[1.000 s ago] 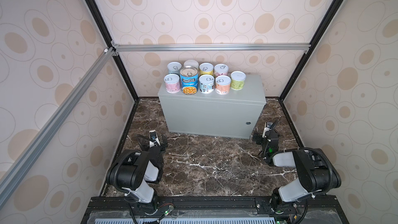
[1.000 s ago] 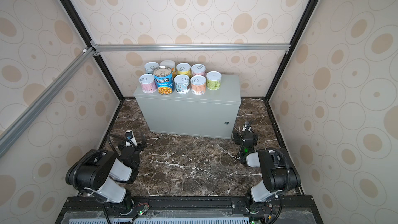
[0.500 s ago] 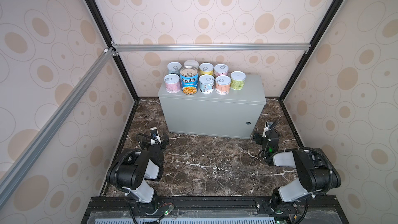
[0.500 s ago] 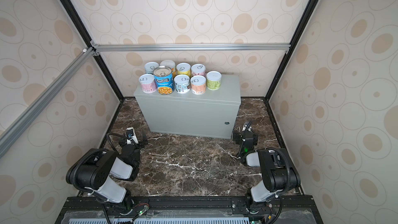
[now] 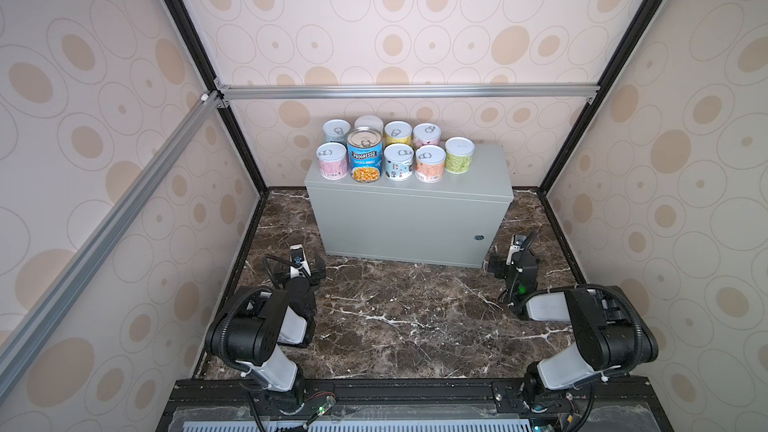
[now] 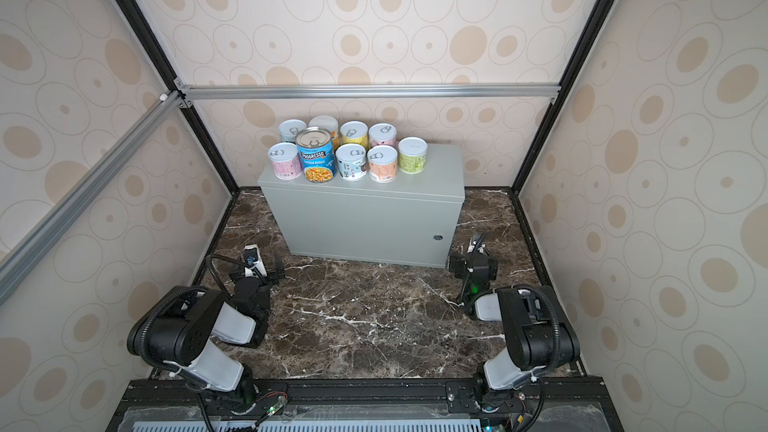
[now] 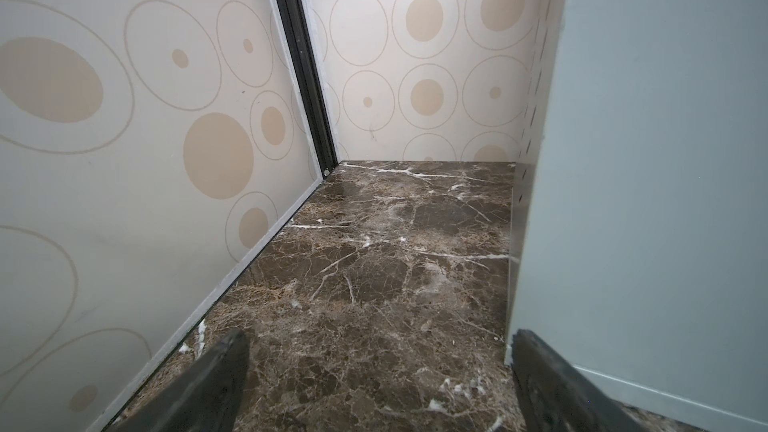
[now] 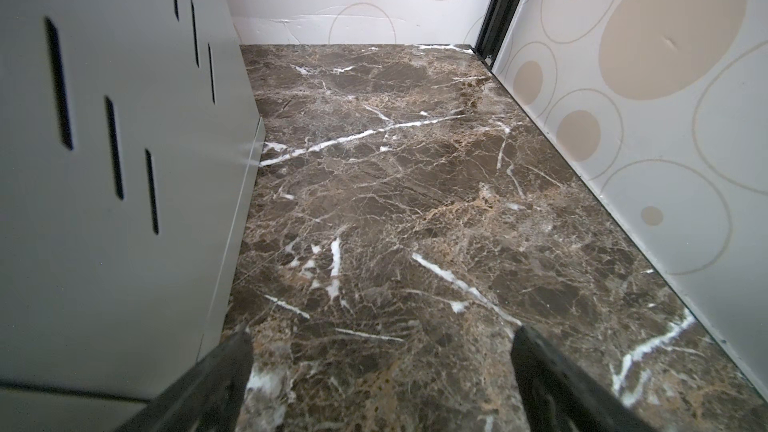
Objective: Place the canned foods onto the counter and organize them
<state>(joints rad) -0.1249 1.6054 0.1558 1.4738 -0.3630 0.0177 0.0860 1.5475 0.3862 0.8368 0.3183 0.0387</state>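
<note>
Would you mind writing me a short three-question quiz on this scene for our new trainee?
1. True or false: all nine canned foods stand on top of the counter.
2. Which can is the tallest? A) the pink one B) the blue Progresso can C) the green one
3. Fill in: the left gripper and the right gripper, both low over the marble surface, hold nothing and have their jaws ___.
Key: 1 true; 2 B; 3 open.
</note>
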